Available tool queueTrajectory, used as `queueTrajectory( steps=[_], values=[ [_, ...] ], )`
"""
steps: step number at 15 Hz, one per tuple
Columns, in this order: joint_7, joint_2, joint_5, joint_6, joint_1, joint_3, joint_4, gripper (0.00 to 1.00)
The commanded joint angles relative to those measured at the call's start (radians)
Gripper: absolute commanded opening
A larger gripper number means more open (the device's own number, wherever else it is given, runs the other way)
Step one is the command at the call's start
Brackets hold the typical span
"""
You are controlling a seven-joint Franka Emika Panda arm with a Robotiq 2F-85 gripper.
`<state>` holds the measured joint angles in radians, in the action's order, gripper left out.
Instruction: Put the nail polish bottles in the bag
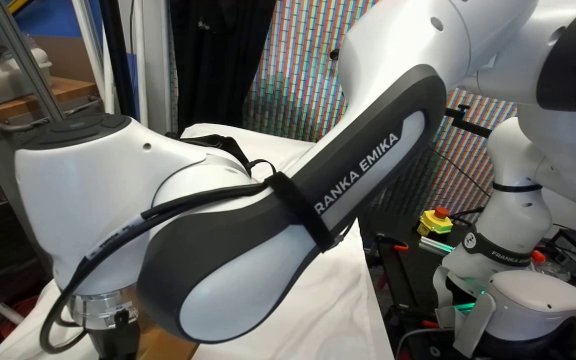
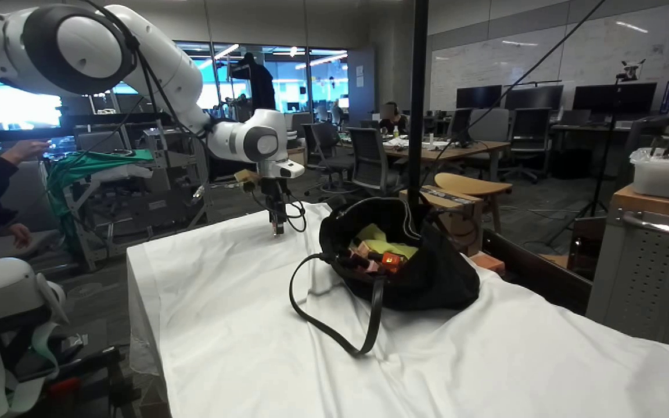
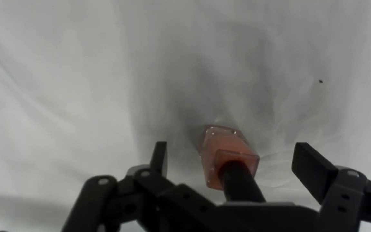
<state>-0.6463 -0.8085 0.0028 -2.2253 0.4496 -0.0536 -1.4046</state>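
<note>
A pink-orange nail polish bottle [image 3: 230, 156] stands cap-up on the white-draped counter [image 2: 224, 313]. The fingers [image 3: 314, 172] are spread wide at its nine and three o'clock, touching neither side. In an exterior view the black bag [image 2: 442, 284] slouches at the fingers' three o'clock, other bottles [image 2: 391, 259] inside, its handle [image 2: 376, 313] sagging toward seven. The arm [image 1: 248, 230] hides much of it in an exterior view.
</note>
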Motion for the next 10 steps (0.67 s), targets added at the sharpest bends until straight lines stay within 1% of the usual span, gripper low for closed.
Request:
queueTrajectory(
  steps=[1,3,4,6,7,9,10],
  values=[
    [-0.026,-0.04,-0.024,0.045,0.016,0.016,0.074,0.74],
    [-0.027,-0.046,-0.025,0.055,0.015,0.016,0.085,0.61],
    [-0.027,-0.05,-0.025,0.059,0.014,0.017,0.091,0.53],
    [-0.029,-0.058,-0.025,0.066,0.013,0.019,0.102,0.41],
    [-0.032,-0.061,-0.026,0.071,0.012,0.021,0.108,0.33],
    [-0.036,-0.066,-0.027,0.074,0.01,0.025,0.118,0.21],
    [-0.039,-0.068,-0.027,0.08,0.01,0.028,0.122,0.18]
  ],
)
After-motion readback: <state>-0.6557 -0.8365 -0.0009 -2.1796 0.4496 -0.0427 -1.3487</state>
